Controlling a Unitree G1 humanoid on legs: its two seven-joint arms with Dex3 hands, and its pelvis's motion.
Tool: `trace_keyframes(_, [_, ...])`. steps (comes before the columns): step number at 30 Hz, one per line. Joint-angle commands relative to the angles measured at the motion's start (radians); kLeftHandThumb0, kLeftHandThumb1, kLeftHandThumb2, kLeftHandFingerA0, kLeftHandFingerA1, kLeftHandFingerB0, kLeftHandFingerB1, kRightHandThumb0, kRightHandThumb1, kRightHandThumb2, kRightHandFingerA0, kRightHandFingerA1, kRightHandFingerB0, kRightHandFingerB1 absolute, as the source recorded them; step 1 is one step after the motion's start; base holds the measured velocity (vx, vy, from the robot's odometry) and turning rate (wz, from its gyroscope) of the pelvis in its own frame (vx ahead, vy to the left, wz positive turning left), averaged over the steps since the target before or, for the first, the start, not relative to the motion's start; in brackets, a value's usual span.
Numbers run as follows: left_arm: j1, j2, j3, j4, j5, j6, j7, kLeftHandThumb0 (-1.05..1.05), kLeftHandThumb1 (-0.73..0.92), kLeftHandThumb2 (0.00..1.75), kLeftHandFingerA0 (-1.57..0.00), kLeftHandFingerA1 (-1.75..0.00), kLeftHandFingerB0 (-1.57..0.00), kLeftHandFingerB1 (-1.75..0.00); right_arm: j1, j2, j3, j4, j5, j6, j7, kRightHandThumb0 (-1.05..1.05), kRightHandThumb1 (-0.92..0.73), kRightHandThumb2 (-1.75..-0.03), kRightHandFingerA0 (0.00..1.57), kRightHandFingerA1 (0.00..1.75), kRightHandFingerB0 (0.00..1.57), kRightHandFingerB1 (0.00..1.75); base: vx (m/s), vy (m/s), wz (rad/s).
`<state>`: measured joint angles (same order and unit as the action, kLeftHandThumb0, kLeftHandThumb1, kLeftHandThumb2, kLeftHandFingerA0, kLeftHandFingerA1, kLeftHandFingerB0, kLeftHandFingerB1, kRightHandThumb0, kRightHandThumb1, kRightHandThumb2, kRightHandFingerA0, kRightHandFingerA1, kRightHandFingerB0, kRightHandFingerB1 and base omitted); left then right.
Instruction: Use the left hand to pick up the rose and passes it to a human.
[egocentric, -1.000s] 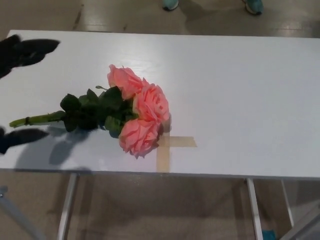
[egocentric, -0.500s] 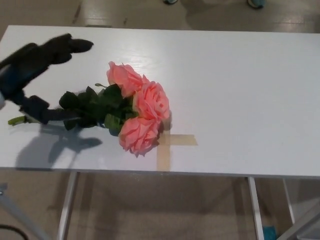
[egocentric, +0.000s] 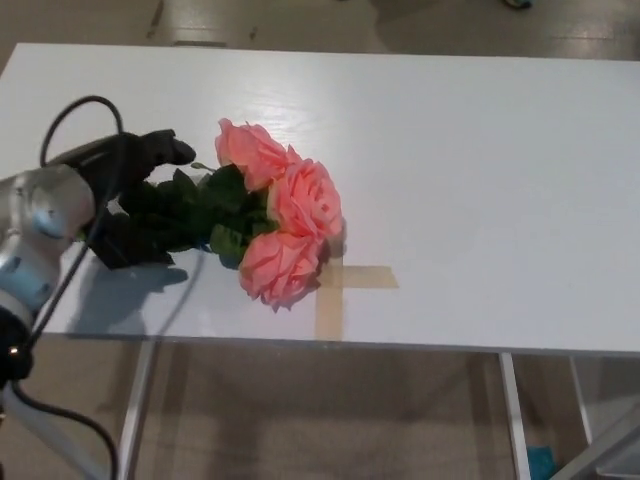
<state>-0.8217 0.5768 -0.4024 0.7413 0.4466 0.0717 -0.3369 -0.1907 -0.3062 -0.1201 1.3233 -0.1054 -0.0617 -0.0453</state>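
From the head view, a white table (egocentric: 480, 180) fills most of the picture, and a cross of tan tape (egocentric: 340, 290) is stuck near its front edge. The rose (egocentric: 275, 215) lies flat on the table, just left of the tape cross. It is a small bunch with three pink flowers, and the lowest flower touches the left arm of the tape cross. Its dark green leaves spread out to the left, away from the tape. The left hand (egocentric: 135, 205) is black and sits at the leafy end of the rose, well to the left of the tape. One finger reaches over the top of the leaves and another part sits below them, so the hand is open around the stem end. It is not squeezing tight, though the leaves and the black fingers mix together. A silver arm with a black cable (egocentric: 70, 115) looping over it comes in from the left edge. The hand's shadow falls on the table under it.
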Motion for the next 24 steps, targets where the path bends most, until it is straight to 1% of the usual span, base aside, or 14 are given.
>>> trace_keyframes(1, [-0.012, -0.037, -0.015, 0.049, 0.061, 0.032, 0.057, -0.3, 0.19, 0.8, 0.0, -0.48, 0.0, -0.47, 0.014, -0.004, 0.002, 0.001, 0.0, -0.006, 0.01, -0.53, -0.78, -0.64, 0.54, 0.55, 0.33, 0.31, 0.0, 0.0, 0.0])
trace_keyframes(4, [-0.016, -0.049, -0.016, 0.054, 0.067, 0.038, 0.058, -0.3, 0.19, 0.8, 0.0, -0.48, 0.0, -0.47, 0.014, -0.005, 0.002, 0.002, 0.0, -0.005, 0.011, -0.54, -0.78, -0.64, 0.54, 0.55, 0.33, 0.31, 0.0, 0.0, 0.0])
trace_keyframes(6, [-0.025, -0.088, -0.021, 0.046, 0.068, 0.061, 0.059, -0.3, 0.2, 0.81, 0.0, -0.48, 0.0, -0.47, 0.006, -0.004, 0.0, 0.001, 0.003, -0.005, 0.011, -0.54, -0.78, -0.64, 0.54, 0.56, 0.33, 0.31, 0.0, 0.0, 0.0])
trace_keyframes(12, [-0.03, -0.107, -0.021, 0.015, 0.086, 0.086, 0.048, -0.3, 0.21, 0.81, 0.0, -0.48, 0.0, -0.47, 0.0, -0.002, 0.003, -0.002, 0.001, -0.009, 0.012, -0.54, -0.78, -0.64, 0.53, 0.56, 0.34, 0.31, 0.0, 0.0, 0.0])
trace_keyframes(14, [-0.034, -0.135, -0.03, -0.026, 0.092, 0.109, 0.039, -0.3, 0.24, 0.83, 0.0, -0.48, 0.0, -0.46, -0.012, -0.003, 0.002, -0.006, 0.003, -0.004, 0.014, -0.54, -0.79, -0.63, 0.53, 0.55, 0.35, 0.31, 0.0, 0.0, 0.0])
trace_keyframes(17, [-0.031, -0.136, -0.027, -0.035, 0.096, 0.117, 0.036, -0.3, 0.24, 0.83, 0.0, -0.48, 0.0, -0.46, -0.012, -0.003, 0.002, -0.006, 0.003, -0.004, 0.015, -0.54, -0.79, -0.63, 0.53, 0.55, 0.35, 0.31, 0.0, 0.0, 0.0])
trace_keyframes(18, [-0.019, -0.144, -0.037, -0.055, 0.102, 0.115, 0.03, -0.53, 0.5, 0.56, -0.2, -0.29, -0.17, -0.28, -0.015, -0.001, 0.001, -0.006, 0.004, -0.006, 0.015, -0.54, -0.78, -0.64, 0.52, 0.54, 0.34, 0.31, 0.0, 0.0, 0.0])
trace_keyframes(19, [-0.015, -0.149, -0.043, -0.06, 0.105, 0.109, 0.028, -0.58, 0.45, 0.71, -0.2, -0.39, -0.15, -0.36, -0.018, 0.001, 0.0, -0.006, 0.005, -0.007, 0.015, -0.56, -0.62, -0.99, 0.48, 0.64, 0.24, 0.48, 0.0, 0.0, 0.0])
trace_keyframes(21, [-0.016, -0.15, -0.046, -0.059, 0.105, 0.104, 0.029, -0.58, 0.45, 0.71, -0.2, -0.39, -0.15, -0.36, -0.02, 0.001, 0.001, -0.007, 0.004, -0.006, 0.015, -0.56, -0.62, -0.99, 0.48, 0.64, 0.24, 0.48, 0.0, 0.0, 0.0])
trace_keyframes(22, [-0.018, -0.163, -0.046, -0.033, 0.084, 0.062, 0.017, -0.35, 0.72, 0.63, -0.93, -0.59, -0.41, -0.34, -0.02, 0.0, 0.0, -0.011, 0.006, -0.014, 0.025, -0.59, -0.64, -0.97, 0.48, 0.63, 0.26, 0.48, 0.0, 0.0, 0.0])
trace_keyframes(23, [-0.018, -0.164, -0.045, -0.033, 0.085, 0.062, 0.017, -0.35, 0.72, 0.63, -0.93, -0.59, -0.41, -0.34, -0.02, 0.0, 0.0, -0.011, 0.006, -0.014, 0.025, -0.59, -0.64, -0.97, 0.48, 0.63, 0.26, 0.48, 0.0, 0.0, 0.0])
trace_keyframes(24, [-0.022, -0.162, -0.072, -0.025, 0.11, 0.051, 0.008, -0.22, 0.75, 0.62, -1.03, -0.97, -0.63, -0.4, -0.02, -0.001, 0.0, -0.012, 0.007, -0.015, 0.03, -0.54, -0.78, -0.64, 0.53, 0.53, 0.34, 0.31, 0.0, 0.0, 0.0])
